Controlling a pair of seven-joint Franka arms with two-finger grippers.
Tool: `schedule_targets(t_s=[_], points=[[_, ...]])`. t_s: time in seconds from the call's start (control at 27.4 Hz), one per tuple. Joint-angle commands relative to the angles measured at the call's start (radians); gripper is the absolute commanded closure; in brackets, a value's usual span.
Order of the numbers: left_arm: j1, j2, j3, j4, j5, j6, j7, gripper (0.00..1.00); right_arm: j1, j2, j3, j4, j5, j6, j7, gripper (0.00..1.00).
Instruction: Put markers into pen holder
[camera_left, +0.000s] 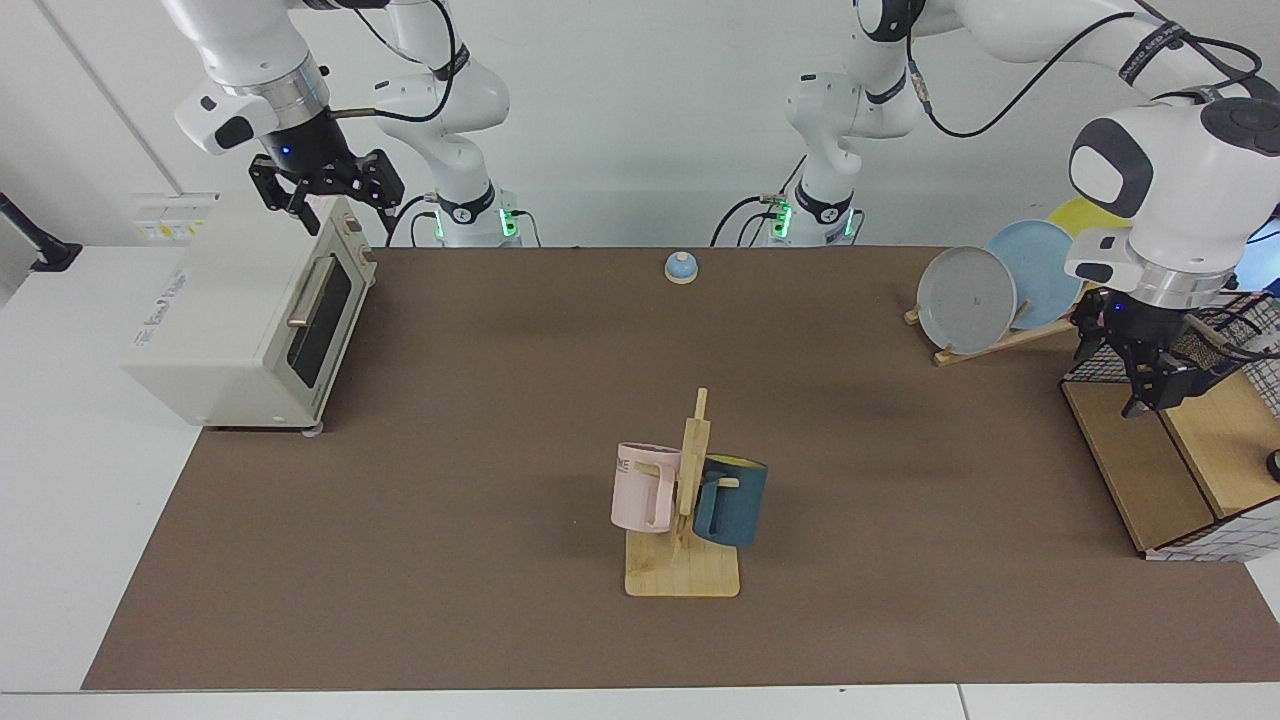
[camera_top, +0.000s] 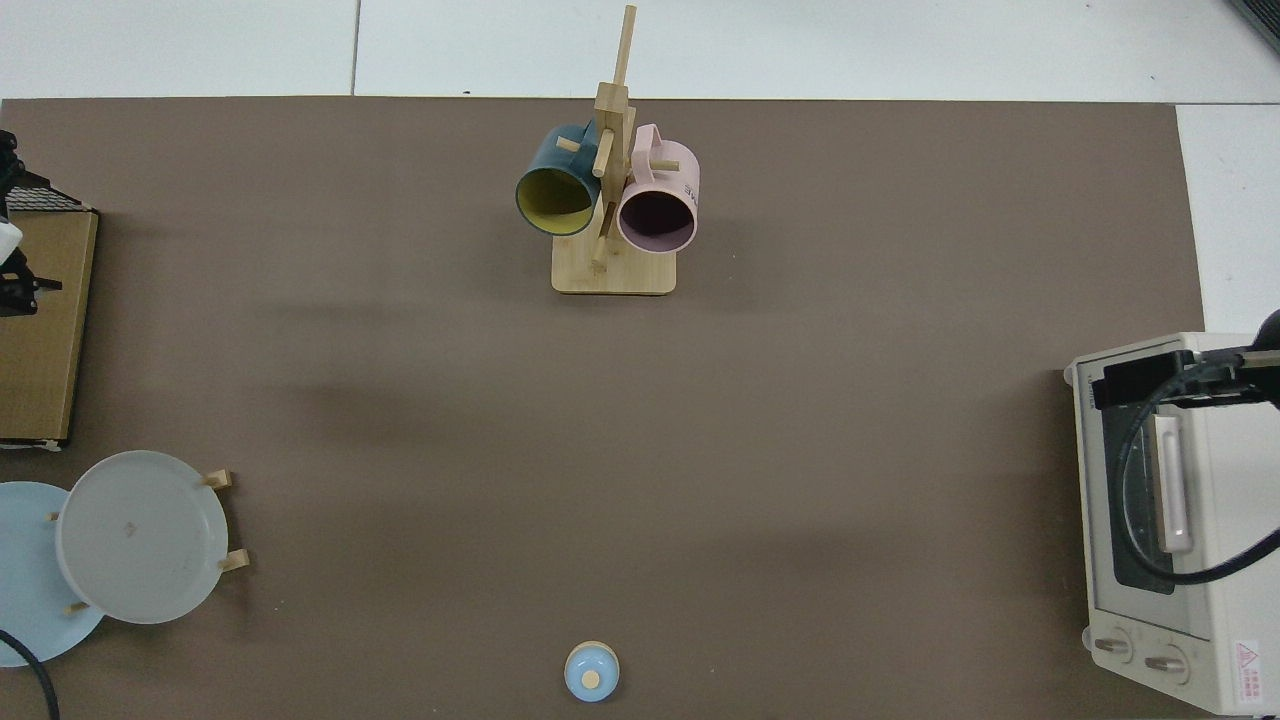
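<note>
left gripper over wooden shelf | black mesh, perhaps pen holder

You cannot see any marker in either view. The left gripper covers most of the pen holder, and whether its fingers grip anything is not clear. The top view's edge cuts off the wire basket and the blue plate. The left arm hides most of the yellow plate.
</note>
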Motion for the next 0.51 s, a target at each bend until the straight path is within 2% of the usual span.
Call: schedule_targets(t_s=[0.0,0.22,0.33,0.47], points=[[-0.012,-0.025,0.001,-0.023,-0.048,-0.011,-0.017,0.0,-0.006,-0.006,0.002,0.003,0.001,-0.018,-0.017,0.0],[-0.014,-0.066,0.002,-0.078,-0.104,-0.075,-0.227,0.0,-0.006,-0.006,0.002,0.003,0.001,-0.018,-0.017,0.0],[-0.02,-0.106,0.001,-0.136,-0.109,-0.095,-0.441,0.0,-0.006,-0.006,0.002,0.003,0.001,-0.018,-0.017,0.0],[-0.035,-0.134,0.001,-0.166,-0.108,-0.189,-0.765,0.0,-0.006,-0.006,0.002,0.003,0.001,-0.018,-0.017,0.0]])
